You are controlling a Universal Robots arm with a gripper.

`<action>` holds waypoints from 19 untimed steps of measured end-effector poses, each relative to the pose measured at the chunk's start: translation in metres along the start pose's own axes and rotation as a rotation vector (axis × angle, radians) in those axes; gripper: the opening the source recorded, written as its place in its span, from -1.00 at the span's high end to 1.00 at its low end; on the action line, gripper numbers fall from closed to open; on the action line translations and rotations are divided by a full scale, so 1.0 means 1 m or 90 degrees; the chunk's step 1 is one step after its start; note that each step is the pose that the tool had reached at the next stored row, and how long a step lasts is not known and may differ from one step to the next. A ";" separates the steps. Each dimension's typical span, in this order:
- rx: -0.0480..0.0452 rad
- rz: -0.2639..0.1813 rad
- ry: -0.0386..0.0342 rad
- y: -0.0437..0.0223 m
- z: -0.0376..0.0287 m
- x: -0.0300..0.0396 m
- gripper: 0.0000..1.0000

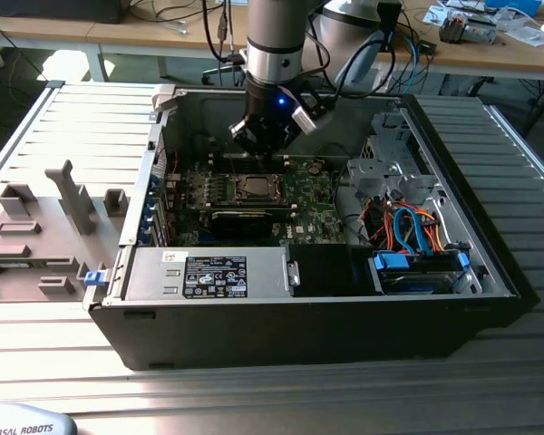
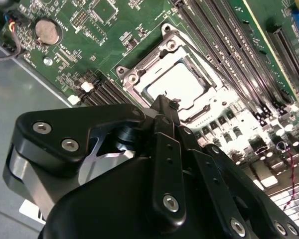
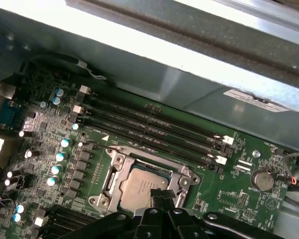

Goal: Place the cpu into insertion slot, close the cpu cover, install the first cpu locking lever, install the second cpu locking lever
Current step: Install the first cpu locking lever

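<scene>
Second wrist view: tool [image 2: 165, 107], fingers pinched narrow and empty, hovers at the cpu cover [image 2: 139, 84] framing the seated cpu [image 2: 182, 84]; a glancing push could bend the frame.

cpu [image 3: 139, 186] edge hid by fingers [image 3: 157, 199] | fingers' gap unclear

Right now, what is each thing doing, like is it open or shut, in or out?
cpu: lying flat in its socket.
cpu cover: down flat around the cpu.
end effector: low over the socket edge, tips together, holding nothing.
computer case: side panel off, inside open to view.
memory slots: empty.
coin battery: seated in its holder.
</scene>
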State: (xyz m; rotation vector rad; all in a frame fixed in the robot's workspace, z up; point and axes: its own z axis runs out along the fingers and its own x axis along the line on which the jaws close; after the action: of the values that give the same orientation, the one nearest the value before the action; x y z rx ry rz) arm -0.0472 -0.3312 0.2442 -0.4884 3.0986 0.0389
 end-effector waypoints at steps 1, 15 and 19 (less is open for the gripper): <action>0.0002 0.015 -0.0004 0.0000 0.0001 0.0000 0.79; 0.0089 0.149 -0.0015 0.0000 0.0018 0.0000 0.79; 0.0105 0.166 -0.0015 -0.0001 0.0019 0.0000 0.79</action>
State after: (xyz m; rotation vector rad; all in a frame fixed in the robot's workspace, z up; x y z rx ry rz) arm -0.0472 -0.3312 0.2423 -0.0813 3.1344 0.0146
